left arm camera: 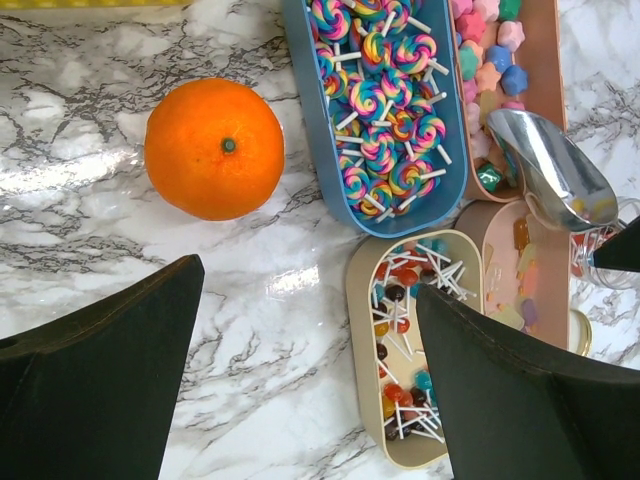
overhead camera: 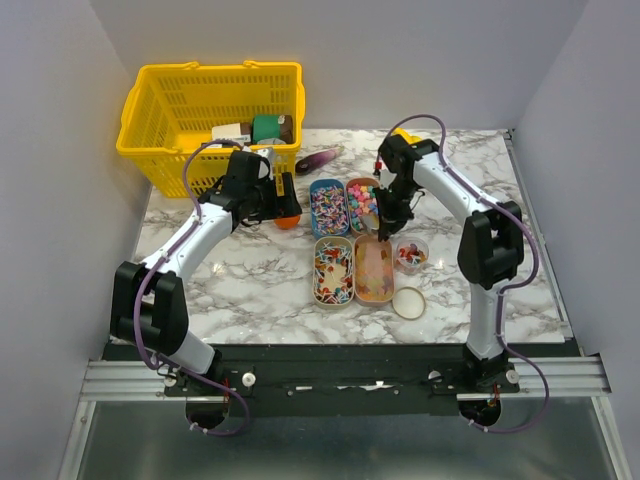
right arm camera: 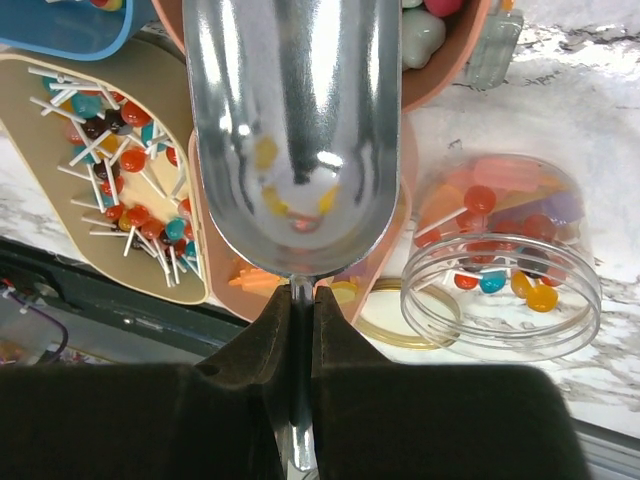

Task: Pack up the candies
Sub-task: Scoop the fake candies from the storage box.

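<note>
Right gripper (right arm camera: 302, 312) clamped on the scoop (right arm camera: 295, 130) handle; left gripper (left arm camera: 305, 380) hangs with its fingers wide apart.

The candies (left arm camera: 385, 110) fill four oval trays mid-table, with swirl lollipops in the blue tray (left arm camera: 300, 60) and stick lollipops in the beige tray (left arm camera: 358, 330). A few more lie in the clear jar (right arm camera: 500, 325) just right of the trays. The scoop's bowl hovers over the far pink tray (overhead camera: 373, 270), beside the jar. The orange (left arm camera: 214, 148) sits on the marble left of the blue tray. A yellow basket (overhead camera: 150, 125) stands far left.
</note>
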Robot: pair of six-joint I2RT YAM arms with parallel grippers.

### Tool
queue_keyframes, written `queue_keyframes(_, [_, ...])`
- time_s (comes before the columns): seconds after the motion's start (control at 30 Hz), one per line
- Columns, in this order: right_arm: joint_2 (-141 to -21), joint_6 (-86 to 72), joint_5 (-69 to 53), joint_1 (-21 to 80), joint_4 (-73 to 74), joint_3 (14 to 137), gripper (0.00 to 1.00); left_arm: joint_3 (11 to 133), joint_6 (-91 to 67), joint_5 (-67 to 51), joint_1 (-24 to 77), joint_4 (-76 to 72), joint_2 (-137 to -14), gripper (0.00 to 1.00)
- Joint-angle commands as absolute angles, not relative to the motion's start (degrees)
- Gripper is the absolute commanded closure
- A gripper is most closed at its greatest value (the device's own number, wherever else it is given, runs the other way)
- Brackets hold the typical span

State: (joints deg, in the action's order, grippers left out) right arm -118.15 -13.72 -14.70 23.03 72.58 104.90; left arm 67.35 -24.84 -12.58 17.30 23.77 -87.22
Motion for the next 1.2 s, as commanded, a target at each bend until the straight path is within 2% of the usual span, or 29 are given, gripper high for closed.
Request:
queue_keyframes(0.0, [-121.2,-12.2,-18.2,22.9,73.5,108.5,0.99,66.8,-23.9,-11.0,16.9,24.5,-86.9,0.01])
queue_keyframes(0.27, [-128.3,-12.1,-22.1,22.0,73.2,115.8,0.99,66.3,-23.7,-10.2,16.4,24.8,-86.4,0.01])
queue_keyframes(0.5, [-132.3,-14.2,-20.6,20.8,72.8,119.8,0.99,65.8,-23.7,-10.0,16.3,24.8,-86.4,0.01])
queue_keyframes(1.17, [-137.0,-22.1,-12.8,19.8,65.7,118.0,0.99,66.1,-23.6,-9.6,15.6,25.0,-87.2,0.01])
